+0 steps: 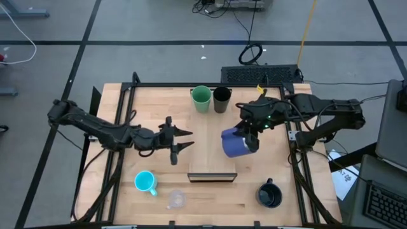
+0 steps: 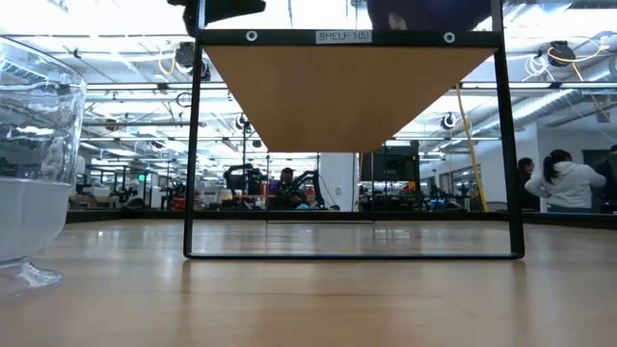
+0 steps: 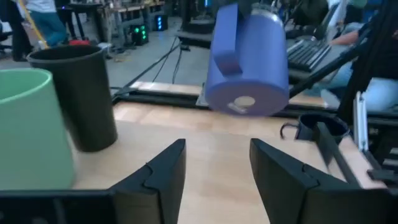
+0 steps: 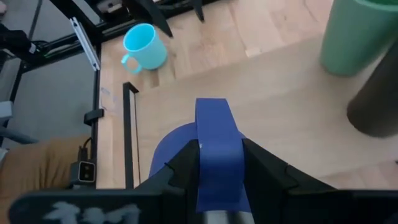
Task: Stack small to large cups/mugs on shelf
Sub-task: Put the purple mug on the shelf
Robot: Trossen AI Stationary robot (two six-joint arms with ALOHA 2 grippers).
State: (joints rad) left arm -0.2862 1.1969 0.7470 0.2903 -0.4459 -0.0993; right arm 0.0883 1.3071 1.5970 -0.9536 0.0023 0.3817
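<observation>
My right gripper [image 1: 250,133] is shut on the lavender-blue mug [image 1: 234,144], which it holds in the air over the right side of the light-wood shelf [image 1: 212,166]. My left gripper [image 1: 189,140] is open and empty, left of the mug, with its fingers pointing at it [image 3: 217,168]. The green cup [image 1: 201,99] and the slim black tumbler [image 1: 221,99] stand side by side at the shelf's far end. The cyan mug [image 1: 145,182], the clear glass [image 1: 176,200] and the wide black mug [image 1: 269,194] stand on the table near its front edge. My right gripper pinches the mug's handle [image 4: 214,134] between its two fingers, one on each flat side. The fingers come slanting down from the table's right side. The mug hangs below them, tilted, lifted clear, and its base [image 3: 245,102] shows in the left wrist view.
The shelf stands on a thin black frame [image 2: 193,145], with open room under the board [image 2: 347,92]. The clear glass [image 2: 29,164] is close to the low camera. Black rails [image 1: 294,152] run along the table's sides. People show in the room behind [image 2: 569,183].
</observation>
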